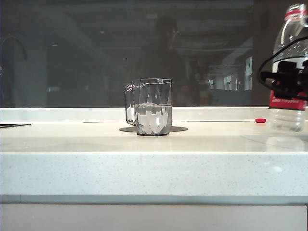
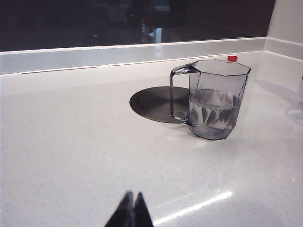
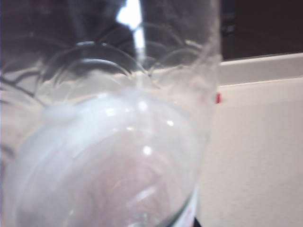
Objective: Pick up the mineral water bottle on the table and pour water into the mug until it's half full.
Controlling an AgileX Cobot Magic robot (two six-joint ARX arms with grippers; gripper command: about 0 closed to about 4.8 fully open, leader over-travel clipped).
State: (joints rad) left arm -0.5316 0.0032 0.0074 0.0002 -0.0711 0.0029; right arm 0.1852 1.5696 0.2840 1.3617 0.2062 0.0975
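A pale speckled table runs wide under me, with a low white upstand at its far edge and a dark window behind that, where a dim figure is mirrored.

I take the mug as my landmark. Nearest to my left wrist camera, on the near side of the mug and well apart from it, sits my left gripper: only two dark fingertips show, pressed together to a point, so it is closed and holds nothing. The mug itself is clear faceted glass, upright on the table, its handle turned to the left in the exterior view. Water fills it to roughly half its height. Its base overlaps the near rim of a flat dark disc set flush in the table.

To the right of the mug, well apart, my right gripper is clamped on the mineral water bottle around its red-and-white label, a black cable looping over it. The bottle stands close to upright, open-necked at the frame's top corner. Whether its base touches the table I cannot tell. My right wrist camera looks straight onto its clear ribbed wall.

Farther back, right of the mug and near the upstand, a small red cap lies on the table.
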